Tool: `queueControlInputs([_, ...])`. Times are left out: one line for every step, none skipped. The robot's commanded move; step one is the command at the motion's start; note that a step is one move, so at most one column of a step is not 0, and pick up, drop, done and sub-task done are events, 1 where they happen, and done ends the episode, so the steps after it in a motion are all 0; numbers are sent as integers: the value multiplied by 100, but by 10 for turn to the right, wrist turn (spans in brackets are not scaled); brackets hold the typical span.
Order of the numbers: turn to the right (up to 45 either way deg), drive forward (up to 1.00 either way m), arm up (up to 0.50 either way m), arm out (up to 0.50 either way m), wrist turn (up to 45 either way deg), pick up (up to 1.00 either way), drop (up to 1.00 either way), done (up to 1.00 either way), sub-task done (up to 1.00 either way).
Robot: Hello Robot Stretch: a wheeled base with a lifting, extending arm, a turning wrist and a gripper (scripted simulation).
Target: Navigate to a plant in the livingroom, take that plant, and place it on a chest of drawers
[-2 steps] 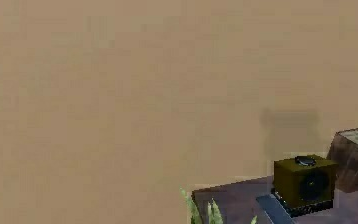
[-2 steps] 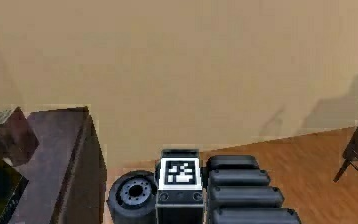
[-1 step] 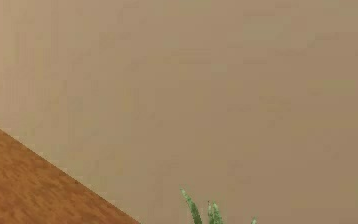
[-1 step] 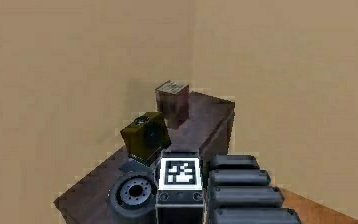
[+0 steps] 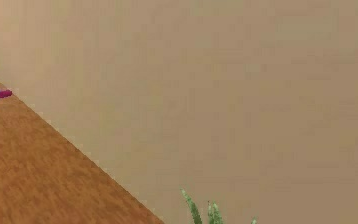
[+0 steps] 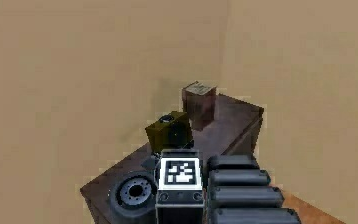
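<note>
Table top, dark brown and matt, extends from beneath my arm toward the room corner; whether it is the chest of drawers I cannot tell. Nearest item: the arm, black ribbed segments; a white marker square sits at its end; left of that is my claw, a round dark body over the table. Claw state: cannot be told; whether it carries anything: likewise, since its far end is not distinguishable. Next out: a squat olive-yellow object, blocky and hard-edged; beyond it a brown box, upright, flat-faced, probably rigid. Farthest: plain beige walls.

In the forward view, green pointed leaves of the plant rise at the bottom edge against the wall, beside orange-brown wooden floor; the blades look thin and flexible.

Procedure, as I judge it: the step is approach; turn the base until the leaves stand abreast of the arm; take hold at the pot or stem base, never the leaves; lift straight before retracting.
</note>
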Motion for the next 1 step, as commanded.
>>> queueControlInputs([0, 0, 0, 48, 0, 0, 0, 0, 0])
